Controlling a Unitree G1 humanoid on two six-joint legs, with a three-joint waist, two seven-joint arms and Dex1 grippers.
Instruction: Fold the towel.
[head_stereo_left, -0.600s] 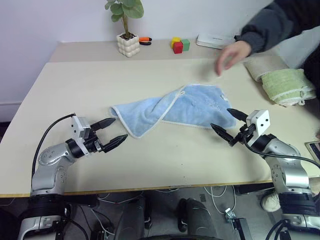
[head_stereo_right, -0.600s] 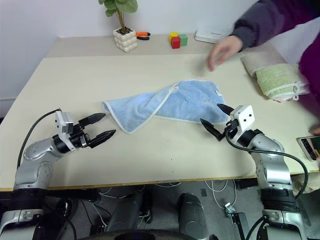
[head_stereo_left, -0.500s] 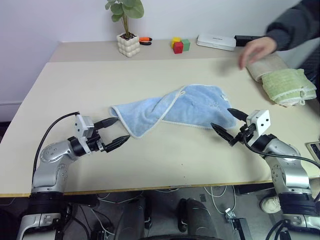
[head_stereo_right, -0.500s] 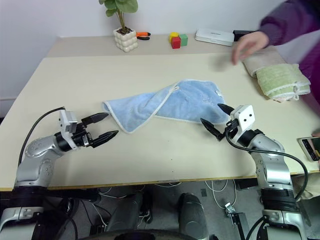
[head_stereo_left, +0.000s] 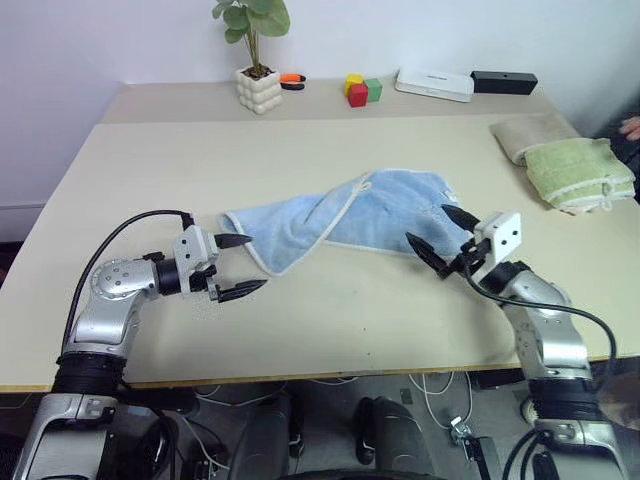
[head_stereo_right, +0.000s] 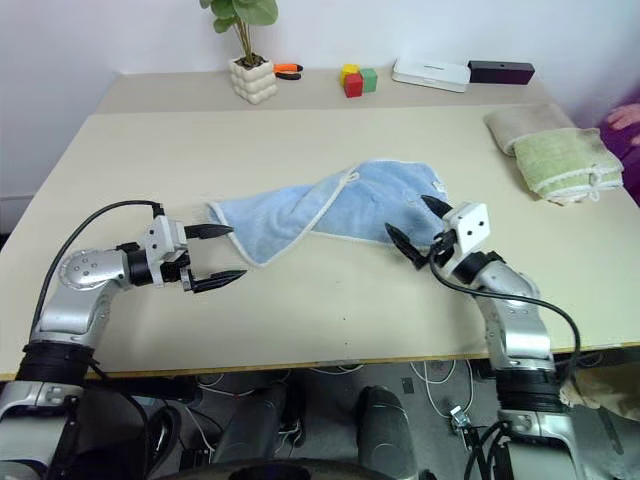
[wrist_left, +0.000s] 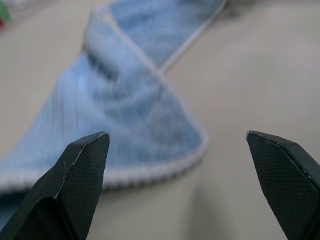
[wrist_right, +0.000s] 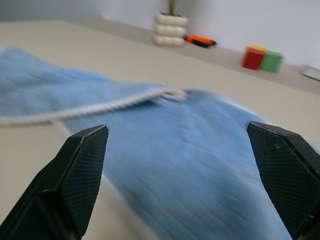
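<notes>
The light blue towel with white edging lies crumpled and partly doubled over in the middle of the beige table. My left gripper stands open just left of the towel's near left corner, its fingers spread wide with nothing between them. At the towel's right end my right gripper is open too, hovering at the cloth's edge; the right wrist view has the towel lying between its fingers. Neither gripper holds the cloth.
A folded green towel lies on a beige rolled towel at the table's right edge. Along the back stand a potted plant, an orange tool, coloured blocks, a white box and a black bar. A person's hand shows far right.
The person's arm has withdrawn from over the table to the right. My left gripper has moved right, toward the towel's corner. My right gripper has shifted left and closer to the towel's right end.
</notes>
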